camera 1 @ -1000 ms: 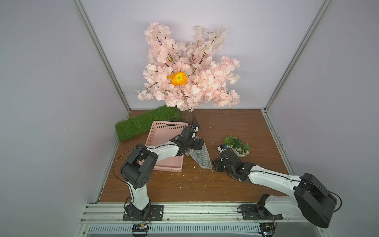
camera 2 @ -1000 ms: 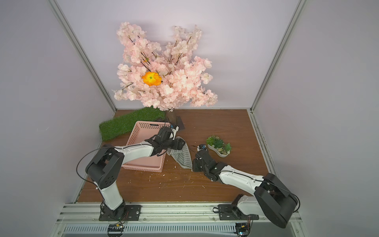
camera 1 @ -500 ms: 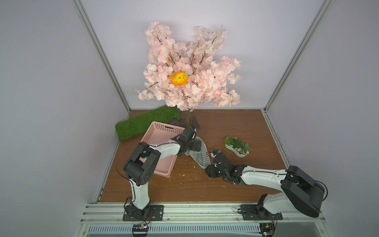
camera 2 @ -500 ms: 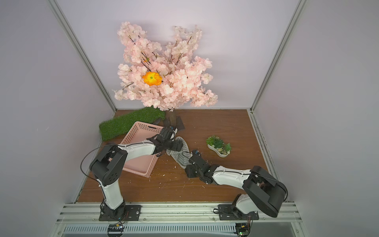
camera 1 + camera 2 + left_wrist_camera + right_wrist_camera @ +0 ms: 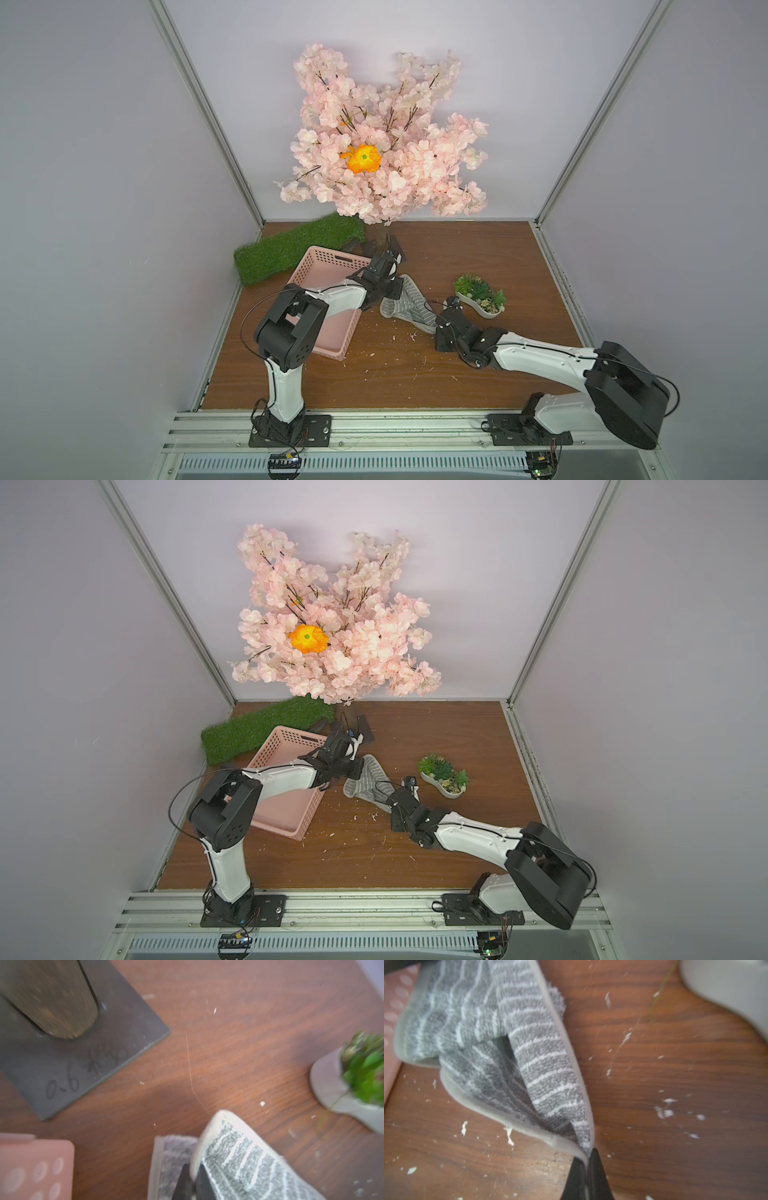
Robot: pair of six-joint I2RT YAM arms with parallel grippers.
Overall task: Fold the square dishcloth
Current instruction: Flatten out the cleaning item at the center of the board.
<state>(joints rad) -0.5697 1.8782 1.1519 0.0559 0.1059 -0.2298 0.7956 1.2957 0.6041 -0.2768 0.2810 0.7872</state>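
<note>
Basket (image 5: 324,266) swung, dishcloth (image 5: 405,305) bunched, wrist views blurred

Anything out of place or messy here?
White flecks are strewn over the table around the dishcloth, like lint or shed petals. The pink basket sits skewed to the table edges. Nothing looks damaged.
</note>
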